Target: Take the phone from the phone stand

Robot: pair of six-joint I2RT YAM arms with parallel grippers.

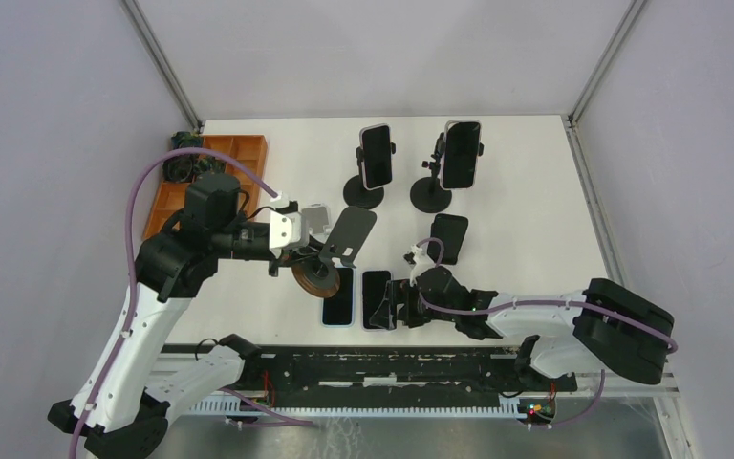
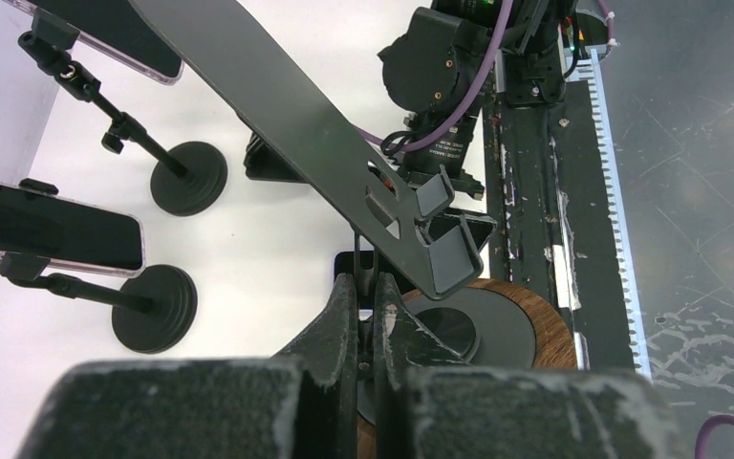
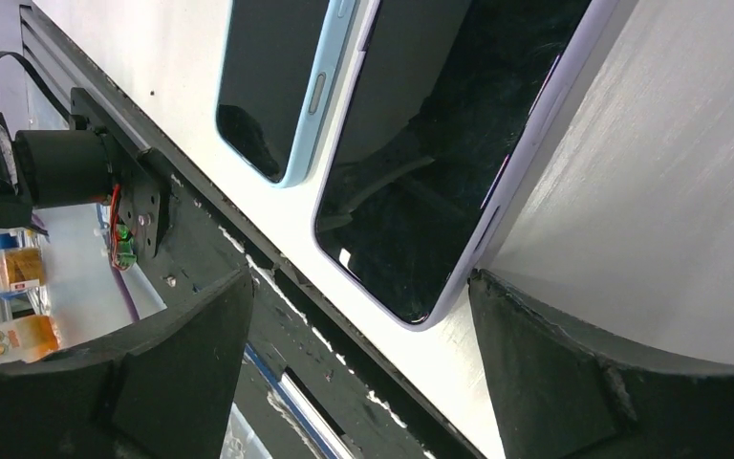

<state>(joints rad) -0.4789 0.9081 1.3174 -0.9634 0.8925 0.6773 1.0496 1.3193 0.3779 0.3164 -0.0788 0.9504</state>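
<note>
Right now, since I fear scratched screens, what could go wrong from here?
The right tool stands open around the lavender phone lying flat; pulling away carelessly could push it into the blue phone beside it. The left tool is shut on the empty stand close to both phones; a slip could tip it onto them.

white table (image 1: 535,239) between pale grey walls (image 1: 38,115), metal corner posts (image 1: 165,67) at the back, soft even light

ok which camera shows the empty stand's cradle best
Left wrist: the empty stand fills the frame, its hooked cradle lip close and sharp. Top external shows it small, from above. Right wrist does not show it.
</note>
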